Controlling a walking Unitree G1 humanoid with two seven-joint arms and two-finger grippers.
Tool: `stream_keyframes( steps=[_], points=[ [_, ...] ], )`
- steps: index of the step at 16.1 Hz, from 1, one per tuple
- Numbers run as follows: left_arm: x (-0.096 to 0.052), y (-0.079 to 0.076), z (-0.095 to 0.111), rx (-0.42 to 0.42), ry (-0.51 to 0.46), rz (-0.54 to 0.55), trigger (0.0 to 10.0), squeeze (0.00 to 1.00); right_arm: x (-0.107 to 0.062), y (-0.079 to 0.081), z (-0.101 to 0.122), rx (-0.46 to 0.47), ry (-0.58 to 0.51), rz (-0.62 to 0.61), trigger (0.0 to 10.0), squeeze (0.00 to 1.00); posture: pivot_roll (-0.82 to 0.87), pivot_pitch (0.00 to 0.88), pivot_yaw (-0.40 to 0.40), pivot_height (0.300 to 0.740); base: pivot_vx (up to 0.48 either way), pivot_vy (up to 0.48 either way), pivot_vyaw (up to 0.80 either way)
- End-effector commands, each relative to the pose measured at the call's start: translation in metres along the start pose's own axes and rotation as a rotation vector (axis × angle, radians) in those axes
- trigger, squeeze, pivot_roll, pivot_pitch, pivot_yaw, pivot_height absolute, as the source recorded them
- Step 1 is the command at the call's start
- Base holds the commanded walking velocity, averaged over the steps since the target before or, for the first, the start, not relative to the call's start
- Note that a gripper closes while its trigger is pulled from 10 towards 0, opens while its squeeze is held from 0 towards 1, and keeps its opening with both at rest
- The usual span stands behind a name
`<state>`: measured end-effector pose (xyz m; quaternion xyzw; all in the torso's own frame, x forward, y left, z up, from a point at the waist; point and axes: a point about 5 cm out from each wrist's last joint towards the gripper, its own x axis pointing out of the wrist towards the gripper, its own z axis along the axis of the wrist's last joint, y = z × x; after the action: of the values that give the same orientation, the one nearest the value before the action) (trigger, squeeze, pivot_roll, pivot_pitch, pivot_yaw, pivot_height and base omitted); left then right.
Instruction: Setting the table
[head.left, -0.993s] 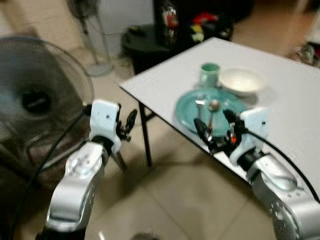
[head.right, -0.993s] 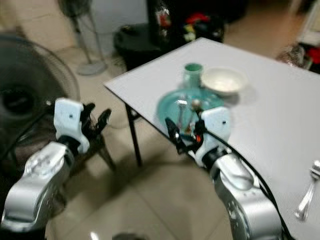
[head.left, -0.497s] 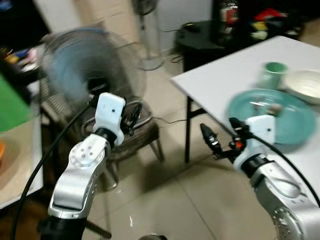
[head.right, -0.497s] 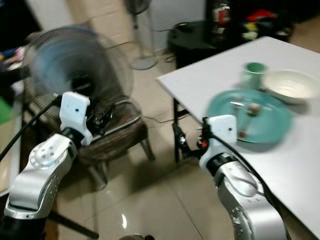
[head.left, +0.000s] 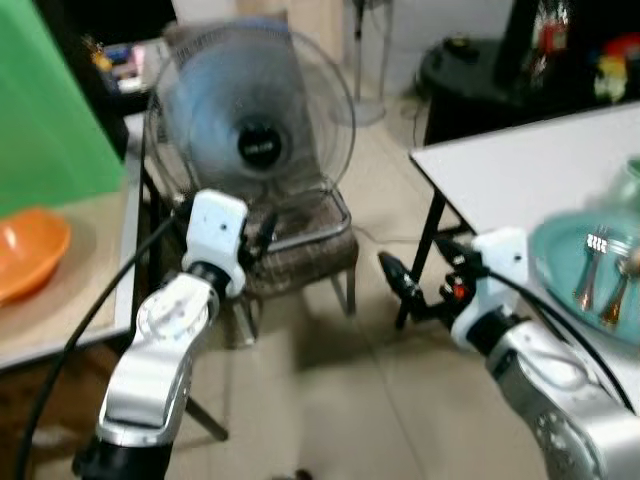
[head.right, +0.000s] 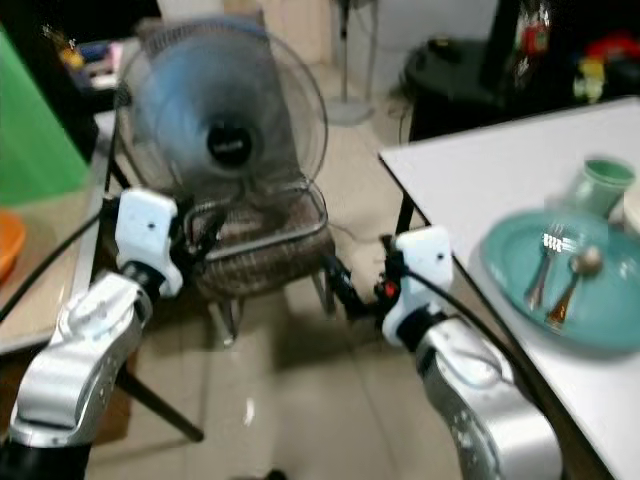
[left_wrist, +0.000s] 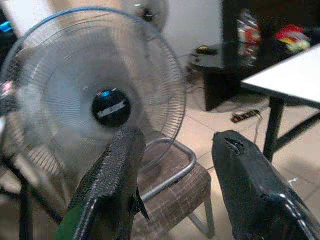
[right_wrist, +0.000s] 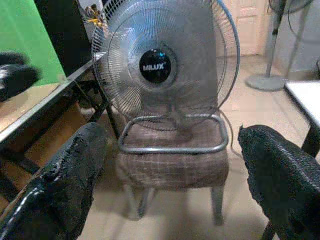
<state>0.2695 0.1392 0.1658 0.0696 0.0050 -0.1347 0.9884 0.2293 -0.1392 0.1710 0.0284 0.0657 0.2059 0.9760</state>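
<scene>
- Left gripper (head.left: 262, 232): raised at chest height on the robot's left, fingers spread apart with nothing between them, as the left wrist view confirms. It points toward the fan, away from the table setting.
- Orange bowl (head.left: 28, 250): rests on a tan side table (head.left: 70, 310) at far left, beside a green panel. It lies left of the left gripper and well apart from it.
- Fan (head.left: 255, 125): stands on a brown chair (head.left: 300, 250) with a metal frame, straight ahead of both grippers.
- Right gripper (head.left: 420, 285): held over bare floor just off the white table's near corner, fingers wide and empty per the right wrist view.
- White table (head.left: 500, 170): to the robot's right. A teal plate (head.right: 520, 290) sits near its front edge with a fork (head.right: 540, 262) and spoon (head.right: 572, 280) lying on it side by side, long axes running from near edge to far. A green cup (head.right: 600, 185) stands just behind the plate.
- Judgement: the setting lies to the right of both grippers, so the right arm is clearly nearer to it. If the orange bowl is wanted next, the left arm is nearer and must reach leftward.
</scene>
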Motion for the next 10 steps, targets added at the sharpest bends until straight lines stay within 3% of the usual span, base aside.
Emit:
stream_keyframes(
  steps=[1, 3, 6, 10],
  points=[
    [-0.007, 0.001, 0.000, 0.000, 0.008, 0.017, 10.0, 0.00, 0.004, -0.001, -0.002, 0.012, 0.014, 0.009, 10.0, 1.00, 0.05, 0.000, 0.051, 0.740, 0.000, 0.000, 0.80],
    [-0.013, 0.005, -0.007, -0.006, 0.029, 0.037, 10.0, 0.00, 0.006, 0.003, -0.004, -0.004, 0.023, 0.031, 10.0, 1.00, 0.04, 0.000, 0.044, 0.740, 0.000, 0.000, 0.80],
    [-0.003, 0.001, -0.001, -0.015, -0.003, 0.031, 10.0, 0.00, 0.004, -0.002, -0.003, 0.008, 0.021, 0.008, 10.0, 1.00, 0.04, 0.000, 0.030, 0.740, 0.000, 0.000, 0.80],
    [-0.016, 0.001, -0.007, 0.013, 0.028, 0.040, 10.0, 0.00, 0.007, 0.005, -0.007, 0.014, 0.038, 0.055, 10.0, 1.00, 0.05, 0.000, 0.029, 0.740, 0.000, 0.000, 0.80]
  ],
)
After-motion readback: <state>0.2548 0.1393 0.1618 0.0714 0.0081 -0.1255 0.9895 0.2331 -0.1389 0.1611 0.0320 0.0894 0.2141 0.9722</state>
